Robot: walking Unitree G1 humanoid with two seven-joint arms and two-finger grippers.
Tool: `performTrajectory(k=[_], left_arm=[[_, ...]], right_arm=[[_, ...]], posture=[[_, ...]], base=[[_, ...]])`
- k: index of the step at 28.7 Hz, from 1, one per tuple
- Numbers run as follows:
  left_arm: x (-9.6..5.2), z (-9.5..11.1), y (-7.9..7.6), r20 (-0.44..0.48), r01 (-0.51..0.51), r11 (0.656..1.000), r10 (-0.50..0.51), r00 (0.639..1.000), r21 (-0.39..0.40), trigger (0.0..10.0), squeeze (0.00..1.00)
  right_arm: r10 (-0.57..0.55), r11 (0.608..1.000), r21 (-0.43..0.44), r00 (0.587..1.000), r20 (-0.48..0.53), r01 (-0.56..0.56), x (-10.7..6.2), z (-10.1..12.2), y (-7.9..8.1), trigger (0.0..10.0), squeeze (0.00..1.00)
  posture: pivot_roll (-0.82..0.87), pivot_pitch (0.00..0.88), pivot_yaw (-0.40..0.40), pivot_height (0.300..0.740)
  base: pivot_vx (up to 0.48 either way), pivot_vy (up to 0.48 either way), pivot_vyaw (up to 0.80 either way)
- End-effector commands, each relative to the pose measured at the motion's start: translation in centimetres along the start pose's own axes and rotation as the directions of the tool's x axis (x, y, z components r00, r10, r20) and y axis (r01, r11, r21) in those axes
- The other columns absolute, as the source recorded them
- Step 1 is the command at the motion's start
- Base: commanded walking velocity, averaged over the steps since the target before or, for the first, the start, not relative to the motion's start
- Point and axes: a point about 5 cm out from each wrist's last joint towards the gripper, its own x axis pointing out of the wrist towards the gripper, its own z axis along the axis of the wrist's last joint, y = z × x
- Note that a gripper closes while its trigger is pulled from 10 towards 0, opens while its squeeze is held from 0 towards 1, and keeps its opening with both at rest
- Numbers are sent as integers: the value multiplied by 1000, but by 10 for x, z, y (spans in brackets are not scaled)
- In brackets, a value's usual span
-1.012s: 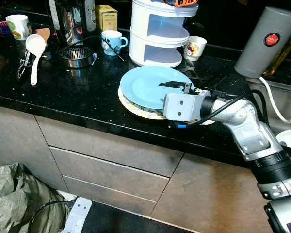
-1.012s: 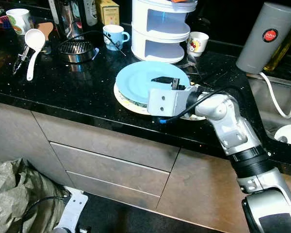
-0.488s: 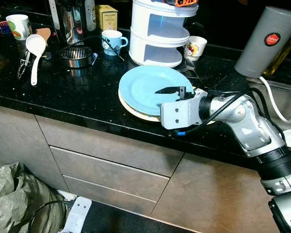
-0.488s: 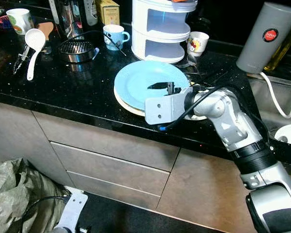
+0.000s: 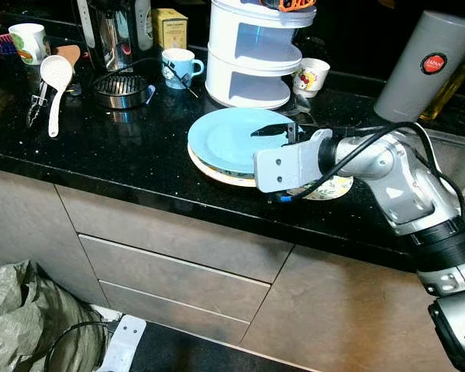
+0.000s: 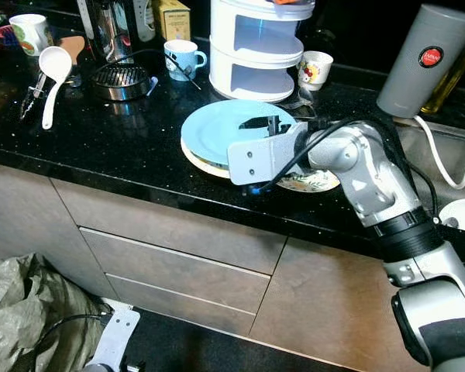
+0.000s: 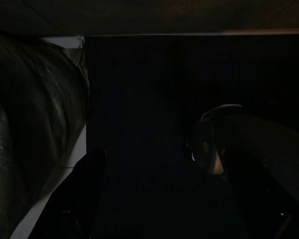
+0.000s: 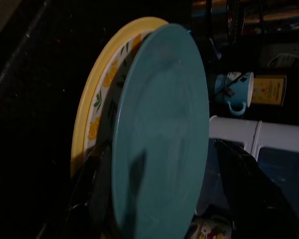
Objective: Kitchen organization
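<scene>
Black speckled countertop (image 5: pixel 132 155) runs above grey drawer fronts (image 5: pixel 163 271) in a cluttered kitchen. Near its front edge a light blue plate (image 5: pixel 229 138) tops a small stack, resting on a yellow-rimmed plate with a fruit pattern (image 8: pixel 92 112), while a floral plate (image 5: pixel 329 187) peeks out from under my right arm. My right gripper (image 5: pixel 275 130) reaches over the blue plate's near rim; in the right wrist view one black finger (image 8: pixel 97 194) lies below the plate and the other (image 8: pixel 251 191) above, the blue plate's edge between the open fingers and that side raised off the yellow one.

Just behind the stack stands a white tiered container (image 5: pixel 252 54), with a patterned cup (image 5: pixel 310 76) beside it and a blue mug (image 5: pixel 178 66) on its other side. Farther along the counter sit a round metal strainer (image 5: pixel 122 87), a white ladle (image 5: pixel 54 85) and a white mug (image 5: pixel 27 40). A grey cylinder with a red label (image 5: pixel 422 66) stands toward the sink side.

My left arm hangs idle in shadow; I cannot tell how its fingers are set.
</scene>
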Motion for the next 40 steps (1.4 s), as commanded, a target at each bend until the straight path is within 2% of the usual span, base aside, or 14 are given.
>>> performTrajectory(k=[1,6,7,8,9,22,25,29,31,33,34,36,38,40], left_arm=[[1,-2,-6,-4,13,1000,-13,1000,0,10000,0],[1,-2,-6,-4,12,1000,-12,1000,0,10000,0],[1,-2,-6,-4,12,1000,-12,1000,0,10000,0],[1,-2,-6,-4,12,1000,-12,1000,0,10000,0],[1,-2,-6,-3,12,1000,-12,1000,0,10000,0],[1,-1,-6,0,17,1000,-17,1000,3,10000,0],[1,1,-7,4,18,1000,-18,1000,4,10000,0],[1,3,-7,8,18,1000,-18,1000,4,10000,0],[2,4,-6,15,15,1000,-15,1000,2,10000,0],[2,4,-6,15,15,1000,-15,1000,2,10000,0],[1,7,-4,27,10,1000,-10,1000,-1,10000,0],[1,7,-4,27,10,1000,-10,1000,-1,10000,0],[1,10,-2,41,5,1000,-4,999,-3,10000,0],[1,13,0,56,1,1000,-1,998,-7,10000,0]], right_arm=[[32,999,-24,999,-25,-33,-1,0,0,10000,0],[62,997,-36,998,-33,-63,-1,1,2,10000,0],[67,997,-44,997,-38,-69,-1,1,3,2471,0],[67,997,-44,997,-38,-69,-1,1,3,2471,0],[73,996,-44,996,-44,-75,-1,0,3,0,0],[-47,997,-62,996,-76,42,-5,-3,-7,0,0],[-154,987,-57,988,-31,152,-6,0,-13,0,0],[-306,951,87,944,123,297,-8,10,-21,0,0],[-449,874,334,851,272,354,-12,23,-27,0,0],[-449,874,334,851,272,354,-12,23,-27,0,0],[-557,768,582,727,402,267,-17,34,-25,0,0],[-557,768,582,727,402,267,-17,34,-25,0,0],[-615,698,699,630,474,157,-22,41,-23,0,0],[-635,672,734,585,504,96,-25,46,-21,0,0]], posture=[[66,38,-78,740],[65,37,-79,740],[65,37,-79,740],[65,37,-79,740],[66,36,-81,740],[57,30,-76,740],[55,32,-75,740],[57,34,-75,740],[59,33,-73,740],[59,33,-73,740],[65,32,-69,740],[65,32,-69,740],[66,32,-65,740],[66,31,-67,740]], base=[[0,0,0],[0,0,0],[0,0,0],[0,0,0],[0,0,0],[0,0,0],[0,0,0],[0,0,0],[0,0,0],[0,0,0],[0,0,0],[0,0,0],[0,0,0],[0,0,0]])
